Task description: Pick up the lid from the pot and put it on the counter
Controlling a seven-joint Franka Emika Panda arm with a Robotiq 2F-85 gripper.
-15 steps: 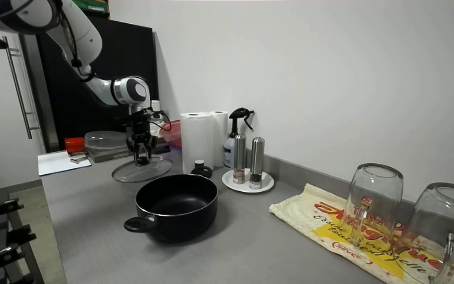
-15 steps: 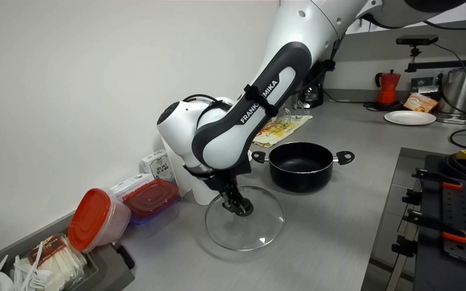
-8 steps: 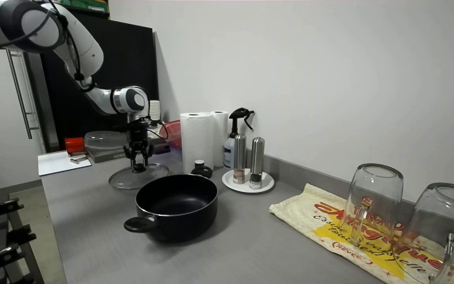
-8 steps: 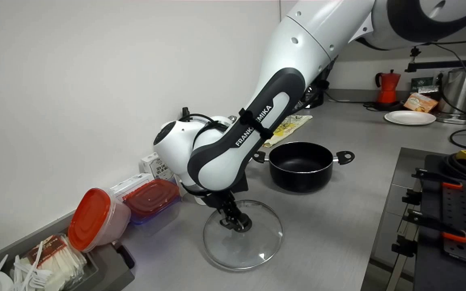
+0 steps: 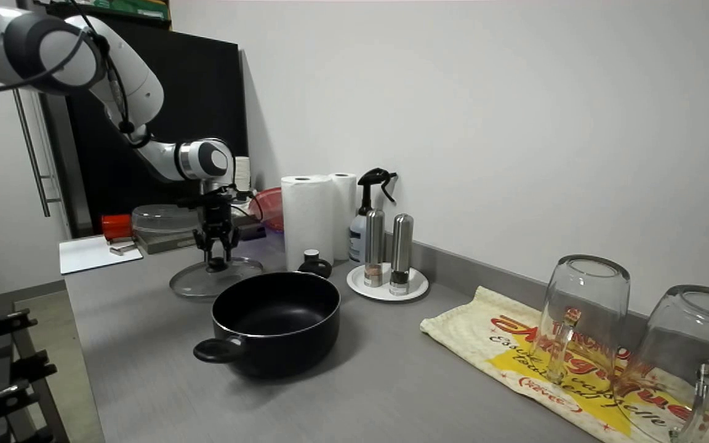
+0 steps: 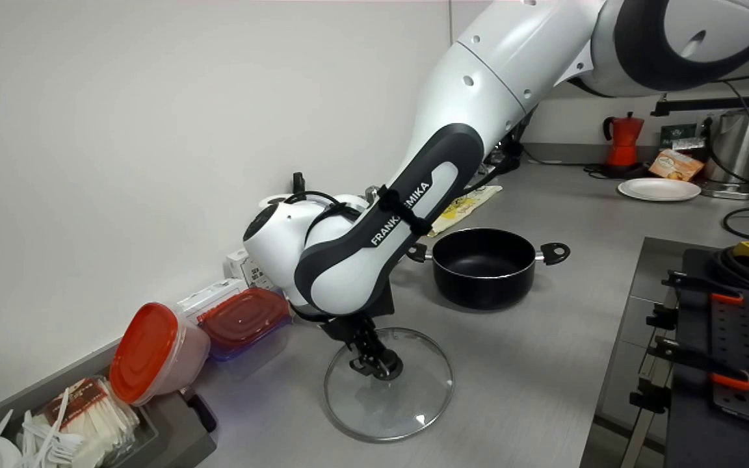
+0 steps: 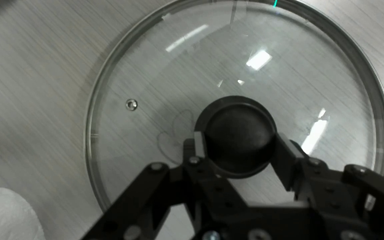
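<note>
So the lid (image 6: 397, 406) is off the pot (image 6: 484, 290) and held level, right down at the bench (image 6: 517, 383), though I can't tell if it actually touches. End effector (image 7: 240, 143) points down, clamped on the lid's black knob (image 7: 237, 125) from both sides. Pot sits upright near the lid, apart from it. Further out in an exterior view: paper towel rolls (image 5: 306, 221), two steel shakers (image 5: 375, 231) on a white plate (image 5: 416, 287), glass mugs (image 5: 585, 282) on a printed cloth (image 5: 480, 320).

The counter (image 6: 524, 370) has open room from the lid (image 6: 407, 403) to the front edge. On other sides, the pot (image 6: 484, 289) and a paper roll (image 5: 307, 221) get in the way.
</note>
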